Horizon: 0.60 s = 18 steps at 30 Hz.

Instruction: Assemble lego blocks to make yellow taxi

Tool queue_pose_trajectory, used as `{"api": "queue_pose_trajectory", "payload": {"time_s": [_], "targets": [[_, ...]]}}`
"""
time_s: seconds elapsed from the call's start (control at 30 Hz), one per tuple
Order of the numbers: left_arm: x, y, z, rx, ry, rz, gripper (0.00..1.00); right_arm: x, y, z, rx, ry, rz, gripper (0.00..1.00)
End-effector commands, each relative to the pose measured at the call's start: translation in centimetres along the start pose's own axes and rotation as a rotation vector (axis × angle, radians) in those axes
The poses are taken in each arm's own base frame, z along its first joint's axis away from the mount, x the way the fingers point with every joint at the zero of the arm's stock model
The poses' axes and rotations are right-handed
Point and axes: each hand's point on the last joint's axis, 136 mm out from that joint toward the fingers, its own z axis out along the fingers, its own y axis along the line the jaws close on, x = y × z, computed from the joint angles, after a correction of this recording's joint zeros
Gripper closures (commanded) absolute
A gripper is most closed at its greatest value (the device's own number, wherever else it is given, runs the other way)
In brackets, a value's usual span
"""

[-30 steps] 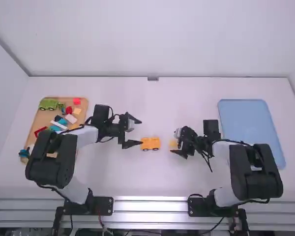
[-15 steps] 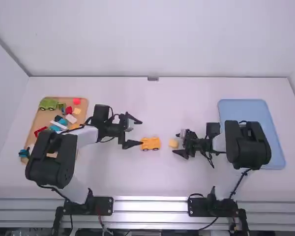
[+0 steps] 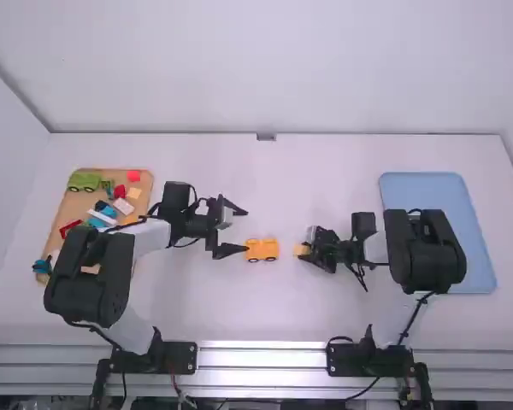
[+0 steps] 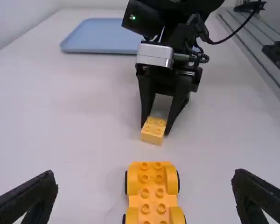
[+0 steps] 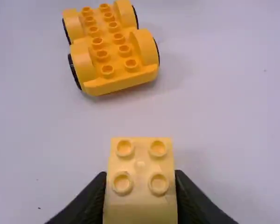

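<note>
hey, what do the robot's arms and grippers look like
The left arm and right arm have white links, bulky black joints and black cables. The left gripper and right gripper each have two tapering black fingers; the right also shows a silvery block.

Pale walls [image 3: 265, 68] (quite plain) beyond white table [image 3: 342, 166].

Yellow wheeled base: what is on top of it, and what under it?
On top of the yellow wheeled base are bare studs, no block fitted. It stands on the table; the base's underside is hidden.
</note>
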Motion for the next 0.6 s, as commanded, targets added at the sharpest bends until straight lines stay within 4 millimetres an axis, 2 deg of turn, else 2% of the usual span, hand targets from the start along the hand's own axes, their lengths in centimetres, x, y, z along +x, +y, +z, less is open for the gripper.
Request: {"api": "queue_pose_trajectory", "payload": {"time_s": [0.0, 0.17, 0.33, 0.57], "targets": [[-0.8, -0.8, 0.1, 0.026, -0.027, 0.003, 0.01, 0.4, -0.3, 0.0, 0.008, 0.012, 0.012, 0.7], [-0.4, -0.8, 0.2, 0.031, -0.023, -0.012, 0.01, -0.9, -1.0, -0.4, 0.003, -0.053, 0.034, 0.75], [2.9, -0.1, 0.8, 0.003, 0.053, -0.065, 0.01, -2.8, -2.9, -0.7, 0.012, -0.1, 0.058, 0.77], [6.1, -0.2, 3.0, 0.025, 0.084, -0.06, 0.01, -6.1, -2.8, -0.9, -0.025, -0.06, -0.048, 0.77]]}}
